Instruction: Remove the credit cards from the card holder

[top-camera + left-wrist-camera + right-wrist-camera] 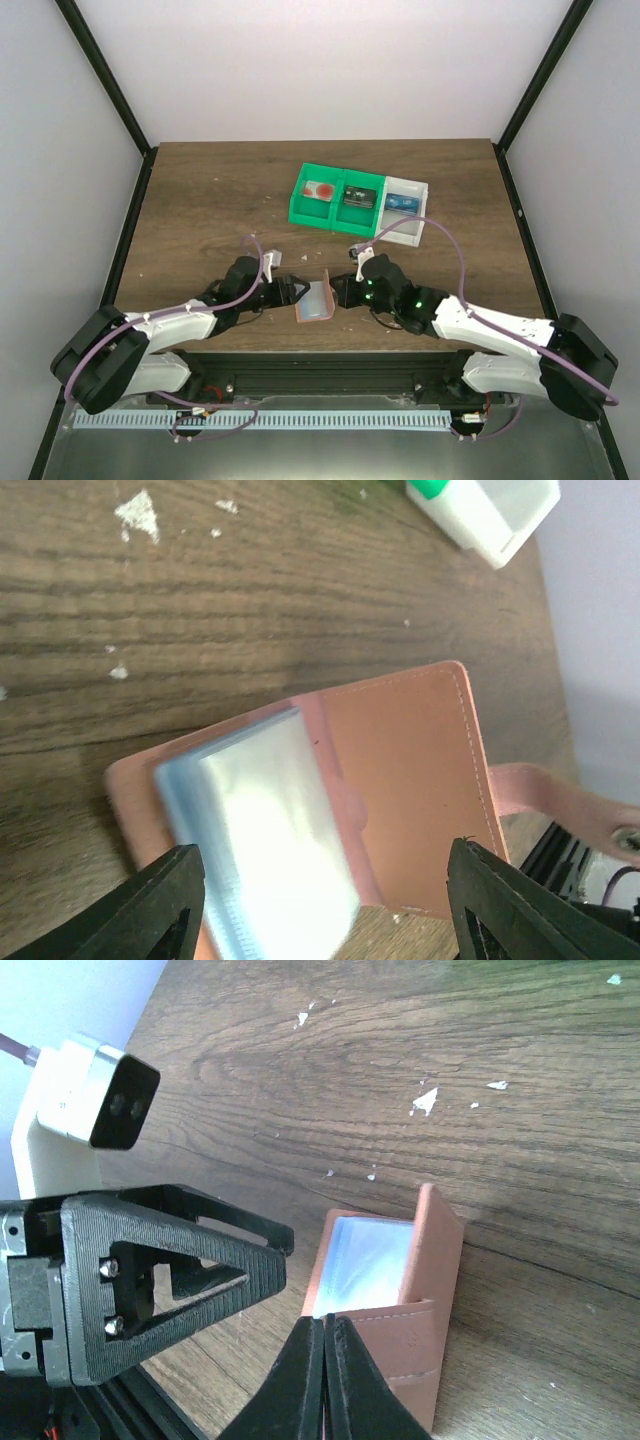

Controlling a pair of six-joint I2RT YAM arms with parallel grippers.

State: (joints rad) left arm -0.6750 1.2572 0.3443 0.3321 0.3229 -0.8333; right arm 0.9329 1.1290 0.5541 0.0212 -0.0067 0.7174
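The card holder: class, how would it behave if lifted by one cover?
The card holder likely hinges loosely at its fold: it sits half open, one cover raised. It looks thin, so probably light. Its glossy cards might slide out.

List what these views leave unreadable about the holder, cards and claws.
Card count: left wrist view, credit cards blurred into one pale stack.
Right claw grip: right wrist view, its shut fingers cover any contact with the card holder.
Bin items: top view, too small in the green bin.
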